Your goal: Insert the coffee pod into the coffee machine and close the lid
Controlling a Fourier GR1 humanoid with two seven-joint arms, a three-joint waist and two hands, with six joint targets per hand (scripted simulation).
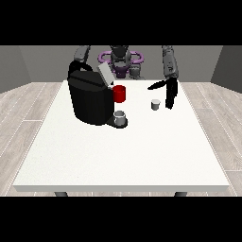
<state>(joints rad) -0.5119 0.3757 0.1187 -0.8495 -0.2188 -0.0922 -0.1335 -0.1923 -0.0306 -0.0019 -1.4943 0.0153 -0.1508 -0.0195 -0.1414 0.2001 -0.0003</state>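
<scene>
A black coffee machine [89,100] stands on the table's left half with its grey lid [106,74] tilted up and open. A small grey cup [120,117] sits on its drip base. The coffee pod [155,104], small and pale grey, stands on the table right of centre. The hand at the view's right [169,94] hangs just right of the pod, fingers straight and pointing down, thumb spread towards the left, apart from the pod. The hand at the view's left is partly hidden behind the machine; its black top shows below its grey arm [82,54].
The machine's red pod holder sticks out from its front, below the lid. The white table [123,160] stretches wide towards the camera. Wooden floor surrounds it.
</scene>
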